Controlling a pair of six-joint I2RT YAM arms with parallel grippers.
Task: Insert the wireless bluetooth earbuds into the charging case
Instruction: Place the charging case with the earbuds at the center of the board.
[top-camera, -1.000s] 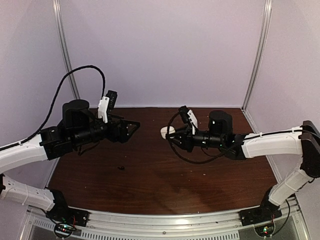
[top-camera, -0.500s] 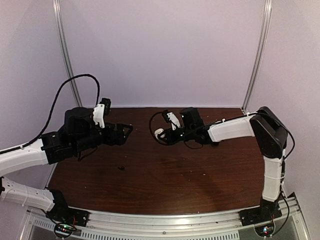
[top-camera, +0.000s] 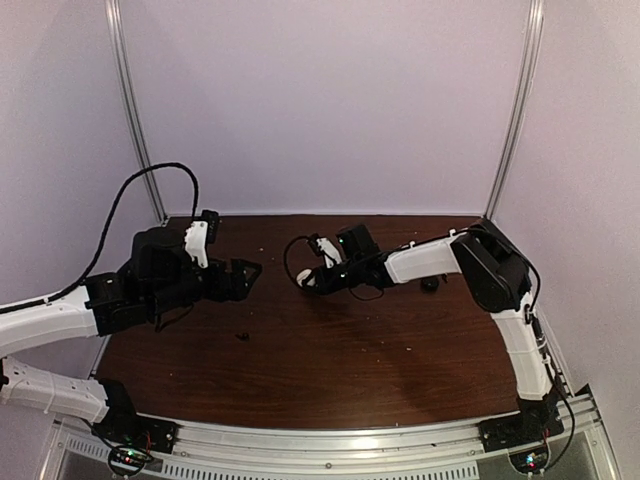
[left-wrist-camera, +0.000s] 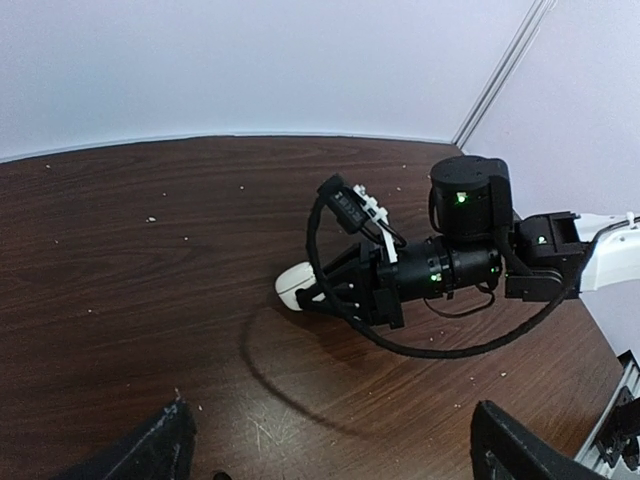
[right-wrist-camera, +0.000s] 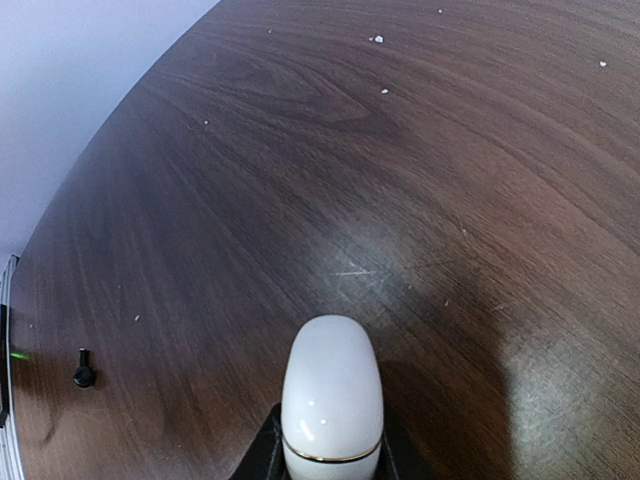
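Observation:
My right gripper (top-camera: 306, 279) is shut on a white, egg-shaped charging case (top-camera: 303, 279) with a thin gold seam, closed and held just above the brown table. In the right wrist view the case (right-wrist-camera: 332, 390) sticks out forward from between the black fingers (right-wrist-camera: 268, 445). A tiny black earbud (top-camera: 241, 336) lies alone on the table, left of and nearer than the case, and it shows as a dark speck (right-wrist-camera: 84, 373) at the left of the right wrist view. My left gripper (top-camera: 246, 274) hovers open and empty, facing the case (left-wrist-camera: 296, 287) from the left.
A small dark object (top-camera: 430, 285) lies on the table (top-camera: 330, 370) by the right forearm. The right arm's cable (left-wrist-camera: 330, 330) loops down beside the case. White walls and metal posts (top-camera: 135, 120) close off the back and sides. Pale crumbs dot the wood.
The right arm has stretched leftward and down toward the table, carrying the case closer to the left gripper. The left gripper has drawn back slightly and stayed open.

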